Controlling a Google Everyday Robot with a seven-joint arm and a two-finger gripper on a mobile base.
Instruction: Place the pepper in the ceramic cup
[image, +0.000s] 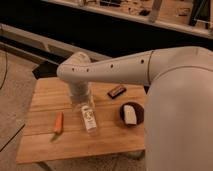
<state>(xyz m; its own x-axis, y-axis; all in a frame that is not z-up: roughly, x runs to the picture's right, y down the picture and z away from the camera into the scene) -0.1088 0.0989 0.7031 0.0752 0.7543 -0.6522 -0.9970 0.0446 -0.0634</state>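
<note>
While the pincer (81, 100) hangs released at the bottle's (89, 120) 12 o'clock,
pepper (58, 122) lies on the counter (45, 145) at its 9 o'clock, cup (141, 117) at 3.

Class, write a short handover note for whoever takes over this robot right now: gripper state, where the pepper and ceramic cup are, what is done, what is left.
Gripper: jaws open, holding nothing, pointing down over the table just behind the clear bottle.
Pepper: lying on the table, picture-left of the bottle, apart from the gripper.
Ceramic cup: upright near the table's picture-right edge, no pepper in it.
Done: nothing yet.
Left: reach the pepper, grasp it, carry it over the cup, release.
</note>
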